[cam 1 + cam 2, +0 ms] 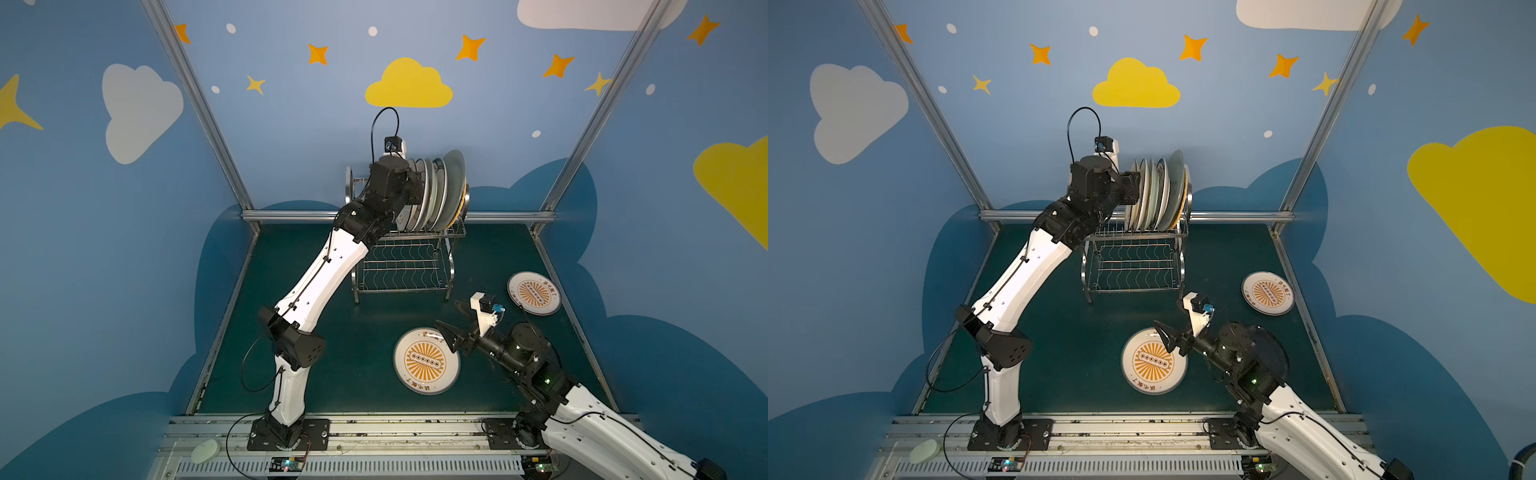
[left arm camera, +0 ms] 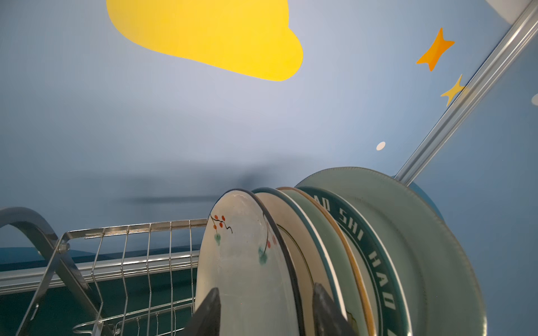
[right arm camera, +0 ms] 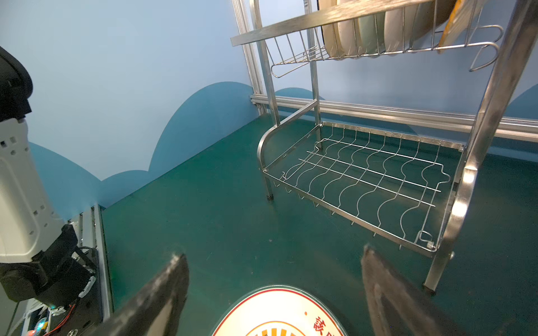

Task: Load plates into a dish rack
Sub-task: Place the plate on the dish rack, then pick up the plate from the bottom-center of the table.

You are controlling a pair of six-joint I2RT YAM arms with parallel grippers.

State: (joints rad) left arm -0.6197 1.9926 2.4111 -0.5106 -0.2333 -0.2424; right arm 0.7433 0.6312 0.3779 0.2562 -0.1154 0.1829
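The dish rack (image 1: pixel 403 266) (image 1: pixel 1133 266) stands at the back of the green table. Several plates (image 1: pixel 436 195) (image 1: pixel 1156 195) stand upright in its top tier. My left gripper (image 2: pixel 267 302) is open and straddles the rim of the nearest one, a cream sprigged plate (image 2: pixel 241 261), with a small gap beside its dark edge. Two orange-sunburst plates lie flat: one near the front (image 1: pixel 427 360) (image 1: pixel 1154 360), one at the right (image 1: pixel 534 293) (image 1: pixel 1268 293). My right gripper (image 1: pixel 451 316) (image 3: pixel 273 256) hangs open over the near plate's far edge (image 3: pixel 279 314), holding nothing.
The rack's lower tier of wavy wires (image 3: pixel 364 174) holds nothing. A dark round plate (image 1: pixel 1277 353) shows partly under my right arm. A small pale oval lump (image 1: pixel 205 451) lies on the front rail. Aluminium posts and blue walls close in the table.
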